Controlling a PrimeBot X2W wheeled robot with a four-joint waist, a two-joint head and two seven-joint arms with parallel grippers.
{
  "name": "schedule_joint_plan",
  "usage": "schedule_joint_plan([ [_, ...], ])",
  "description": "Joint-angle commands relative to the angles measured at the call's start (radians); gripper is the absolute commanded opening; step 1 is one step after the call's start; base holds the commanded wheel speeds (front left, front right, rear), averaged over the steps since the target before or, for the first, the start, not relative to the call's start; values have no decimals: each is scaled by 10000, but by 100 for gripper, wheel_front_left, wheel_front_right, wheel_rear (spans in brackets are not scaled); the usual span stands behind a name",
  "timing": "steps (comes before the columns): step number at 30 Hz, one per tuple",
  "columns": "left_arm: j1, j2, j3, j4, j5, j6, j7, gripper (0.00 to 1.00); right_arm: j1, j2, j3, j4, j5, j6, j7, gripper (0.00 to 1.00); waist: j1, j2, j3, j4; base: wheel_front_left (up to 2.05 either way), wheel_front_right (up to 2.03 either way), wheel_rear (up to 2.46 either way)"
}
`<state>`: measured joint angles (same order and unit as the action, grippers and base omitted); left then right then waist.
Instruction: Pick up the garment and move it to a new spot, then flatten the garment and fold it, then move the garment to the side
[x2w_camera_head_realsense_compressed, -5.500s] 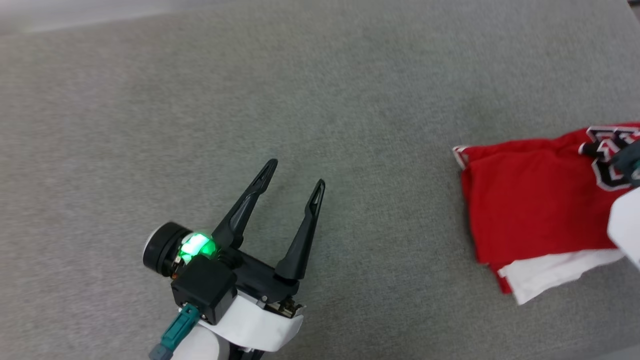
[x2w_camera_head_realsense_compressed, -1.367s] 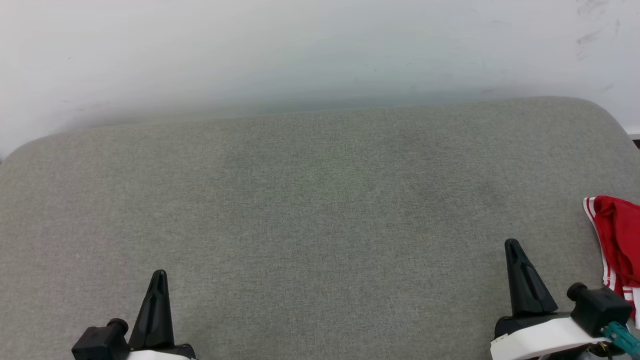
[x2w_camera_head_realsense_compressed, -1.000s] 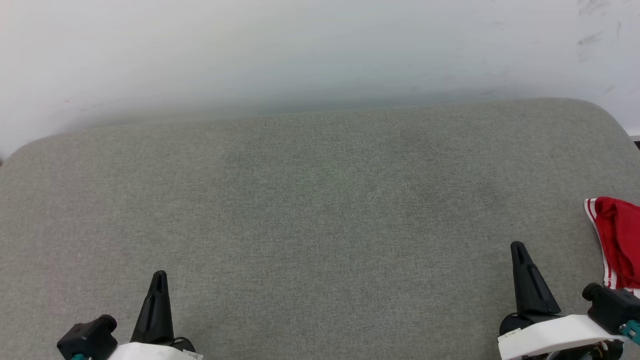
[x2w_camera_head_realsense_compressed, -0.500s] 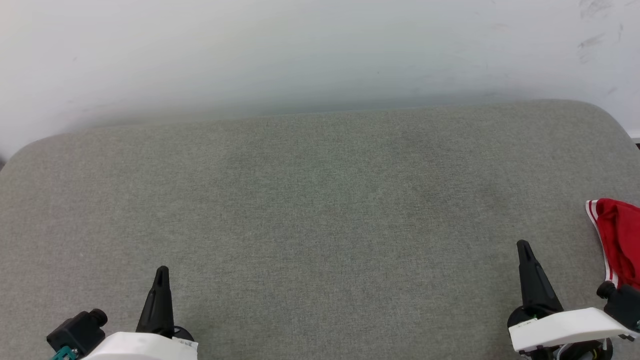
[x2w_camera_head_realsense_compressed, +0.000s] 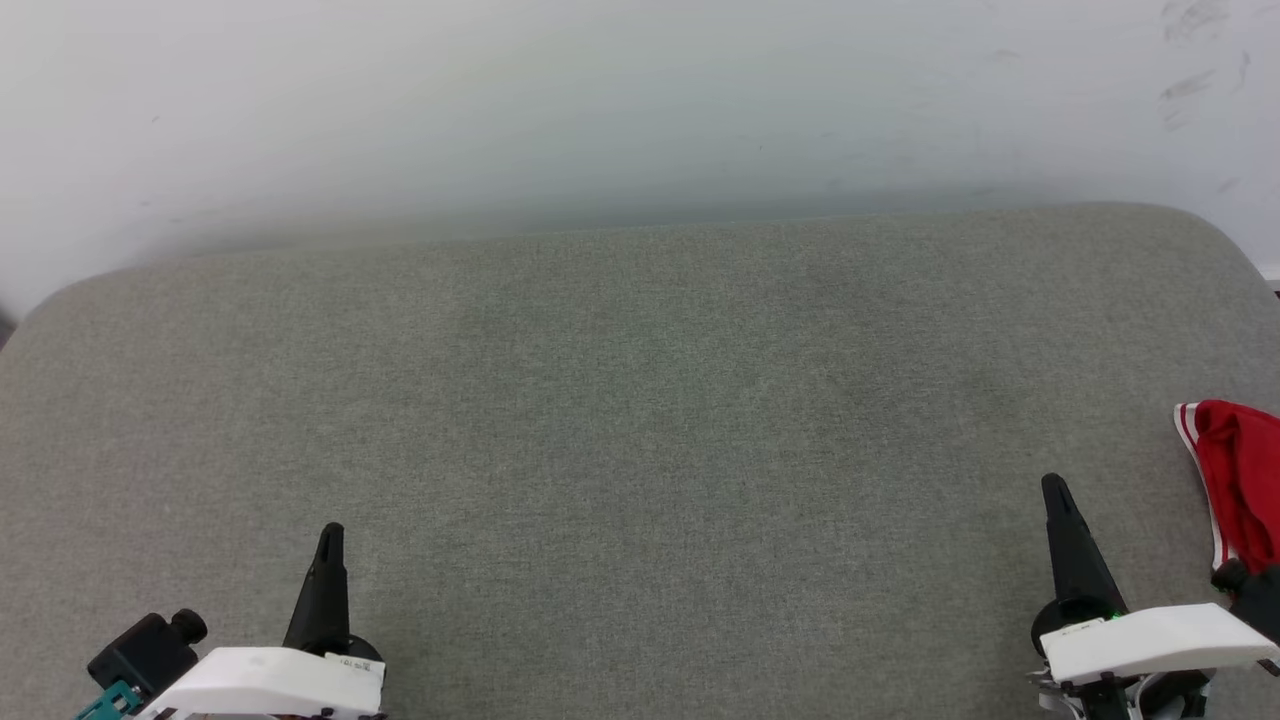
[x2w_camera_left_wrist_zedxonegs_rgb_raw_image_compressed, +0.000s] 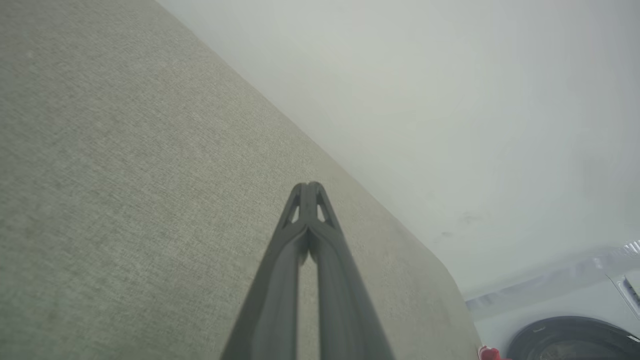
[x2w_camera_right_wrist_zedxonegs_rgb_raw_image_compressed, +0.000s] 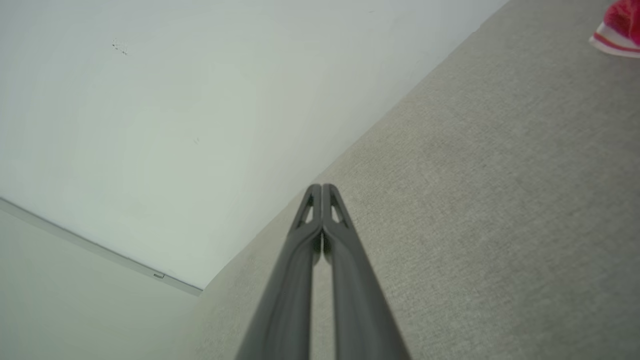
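— Left side first. What have you got?
— My left gripper (x2w_camera_head_realsense_compressed: 329, 532), at 7 o'clock in the head view, pointing to 12. Fingers (x2w_camera_left_wrist_zedxonegs_rgb_raw_image_compressed: 280, 280) pressed together tip to tip, nothing between them; the wrist view confirms it. Under it, bare grey padded surface (x2w_camera_head_realsense_compressed: 640, 400).
— Middle?
— Same grey fabric, far corners rounded. Pale wall (x2w_camera_head_realsense_compressed: 600, 100) behind, across 12 o'clock.
— Right?
— My right gripper (x2w_camera_head_realsense_compressed: 1056, 488), at 4 o'clock, also pointing to 12. Fingers (x2w_camera_right_wrist_zedxonegs_rgb_raw_image_compressed: 350, 290) pressed together, empty.
— And the garment?
— The garment (x2w_camera_head_realsense_compressed: 1240, 470) is at 3 o'clock, cut by the frame edge. It lies on the surface, bunched red, striped red-and-white edge facing 9. Near my right gripper, toward 2 o'clock from the fingertips, not touching. Right wrist view catches a corner at 1 o'clock; left wrist view, a red speck at 5 o'clock.
— Folded?
— Cannot tell; most of it is out of frame.
— Anything else?
— A dark round thing (x2w_camera_left_wrist_zedxonegs_rgb_raw_image_compressed: 570, 340) at 5 o'clock in the left wrist view, beyond the surface edge. Cannot tell what.
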<state>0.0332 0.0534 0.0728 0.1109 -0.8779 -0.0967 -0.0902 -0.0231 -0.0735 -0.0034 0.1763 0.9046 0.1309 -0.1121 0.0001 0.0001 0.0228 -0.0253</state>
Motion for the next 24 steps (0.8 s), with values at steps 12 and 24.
schedule_joint_plan([
  [12,-453,80,88,209,-1558,-95,408,0,-389,-102,-140,61,1587,-1,393,0,-1,-1,-28,36,0,0,0],
  [24,-692,80,136,456,-2850,-160,751,0,-497,-104,-262,195,2874,-2,727,0,-1,-1,-57,74,0,0,0],
])
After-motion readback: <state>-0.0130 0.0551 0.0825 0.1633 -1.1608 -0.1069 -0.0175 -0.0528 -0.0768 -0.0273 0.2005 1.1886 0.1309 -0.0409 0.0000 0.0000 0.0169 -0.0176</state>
